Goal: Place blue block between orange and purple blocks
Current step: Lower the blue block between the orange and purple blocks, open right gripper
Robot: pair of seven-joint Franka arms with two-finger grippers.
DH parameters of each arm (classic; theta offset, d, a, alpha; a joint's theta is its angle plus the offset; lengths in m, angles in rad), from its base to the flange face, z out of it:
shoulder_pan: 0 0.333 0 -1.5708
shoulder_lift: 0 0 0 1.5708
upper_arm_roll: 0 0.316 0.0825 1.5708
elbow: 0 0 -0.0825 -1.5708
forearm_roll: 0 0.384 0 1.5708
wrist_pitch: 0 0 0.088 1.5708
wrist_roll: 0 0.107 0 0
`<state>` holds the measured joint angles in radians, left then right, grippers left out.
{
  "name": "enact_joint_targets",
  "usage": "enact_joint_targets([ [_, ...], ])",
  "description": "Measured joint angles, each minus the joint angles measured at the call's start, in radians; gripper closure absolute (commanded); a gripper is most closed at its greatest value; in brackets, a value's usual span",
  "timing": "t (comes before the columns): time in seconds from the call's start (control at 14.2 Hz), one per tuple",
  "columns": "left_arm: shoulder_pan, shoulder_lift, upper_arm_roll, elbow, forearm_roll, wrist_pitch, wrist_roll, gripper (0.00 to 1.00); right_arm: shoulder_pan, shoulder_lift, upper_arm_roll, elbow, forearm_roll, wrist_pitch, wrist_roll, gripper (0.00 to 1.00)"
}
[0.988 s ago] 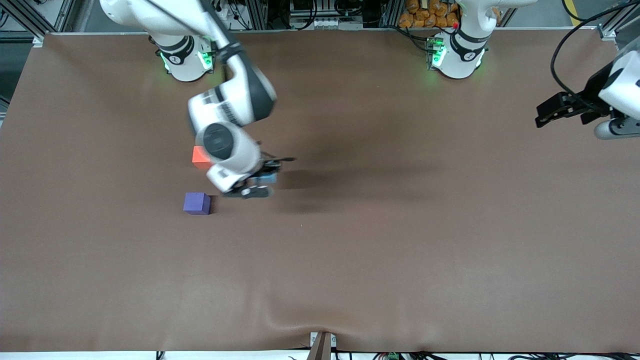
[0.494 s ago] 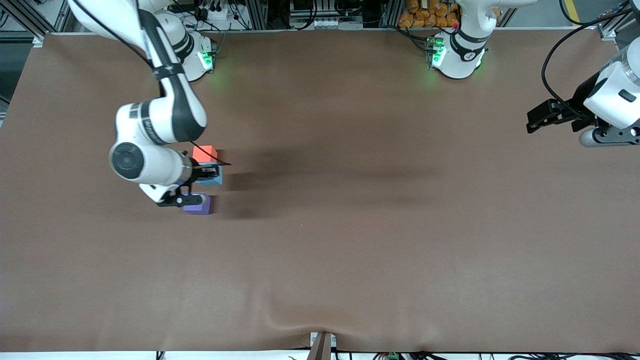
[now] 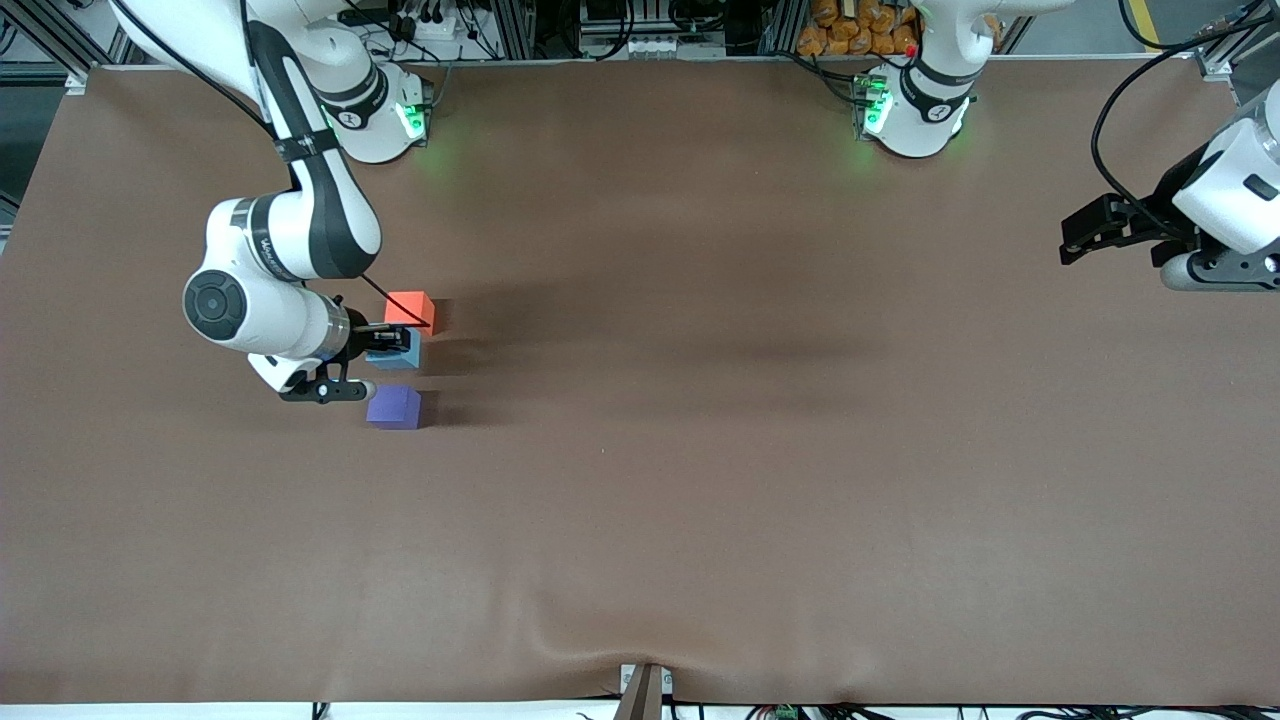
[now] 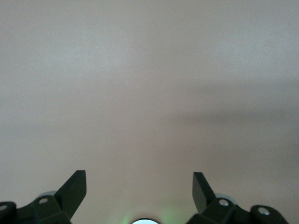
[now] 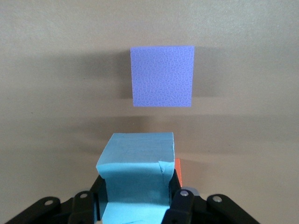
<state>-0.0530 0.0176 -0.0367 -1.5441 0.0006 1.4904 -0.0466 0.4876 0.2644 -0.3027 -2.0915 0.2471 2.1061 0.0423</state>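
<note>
Blue block (image 3: 398,352) clamped in the right gripper (image 3: 385,345), between the orange block (image 3: 409,309) and the purple block (image 3: 394,407), toward the right arm's end of the table (image 3: 700,450). Orange farther from the front camera, purple nearer, all three in a short line. Left gripper (image 3: 1085,232) waiting over its own end, fingers (image 4: 72,191) spread wide, holding nothing. Plain brown cloth underneath, slightly rippled at the near edge. Cables and aluminium framing along the base side.

orange block (image 5: 177,170) mostly hidden by blue block (image 5: 136,177)
</note>
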Motion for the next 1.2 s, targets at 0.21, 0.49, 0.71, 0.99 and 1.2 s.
enact_joint_targets([
  [0.21,0.003,0.0,0.004,0.0,0.001,0.0,0.008,0.0,0.0,0.0,0.001,-0.002,0.0,0.008,0.0,1.0],
  [0.49,0.003,0.0,0.003,0.0,0.001,0.0,0.008,0.0,0.0,0.004,0.002,-0.03,0.0,0.054,0.0,1.0],
  [0.71,0.003,0.0,0.003,-0.001,0.001,0.0,0.008,0.0,0.0,0.015,0.002,-0.077,-0.001,0.119,0.0,1.0],
  [0.99,0.003,0.0,0.003,-0.001,0.001,0.0,0.008,0.0,0.0,0.039,0.006,-0.088,-0.001,0.164,0.0,1.0],
  [1.2,0.003,0.0,0.003,-0.002,0.001,0.0,0.008,0.0,0.001,0.062,0.01,-0.093,-0.001,0.193,0.0,1.0],
])
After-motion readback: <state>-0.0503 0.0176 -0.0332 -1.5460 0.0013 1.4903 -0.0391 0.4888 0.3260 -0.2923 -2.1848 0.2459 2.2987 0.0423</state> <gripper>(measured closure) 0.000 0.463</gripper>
